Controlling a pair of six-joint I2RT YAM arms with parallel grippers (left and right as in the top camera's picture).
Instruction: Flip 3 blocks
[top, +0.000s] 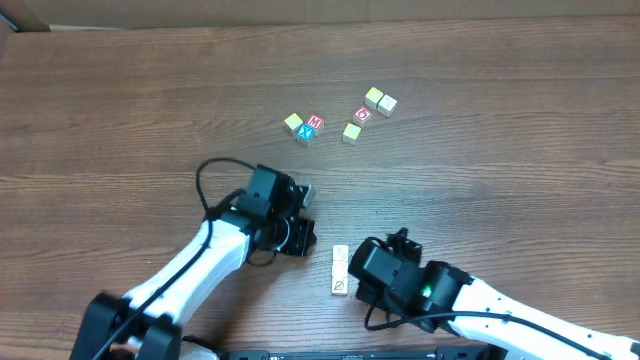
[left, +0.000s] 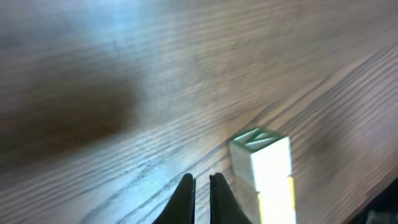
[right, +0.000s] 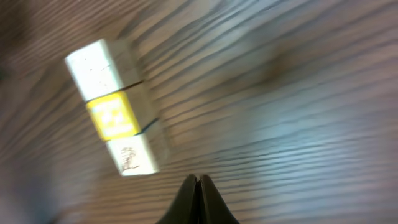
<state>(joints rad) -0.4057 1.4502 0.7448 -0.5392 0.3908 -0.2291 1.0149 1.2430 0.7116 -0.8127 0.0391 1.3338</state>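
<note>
Three pale blocks (top: 340, 270) lie touching in a near row. The left gripper (left: 200, 186) and right gripper (right: 198, 185) are clenched, empty.

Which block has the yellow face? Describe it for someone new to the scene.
On the near side of the table, three blocks lie in a row. It is the middle block, showing a yellow face between two white ones.

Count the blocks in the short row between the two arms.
3, touching in a line: a pale block at one end, a yellow-faced block in the middle, a drawing-marked block at the other end. None appears hidden.
</note>
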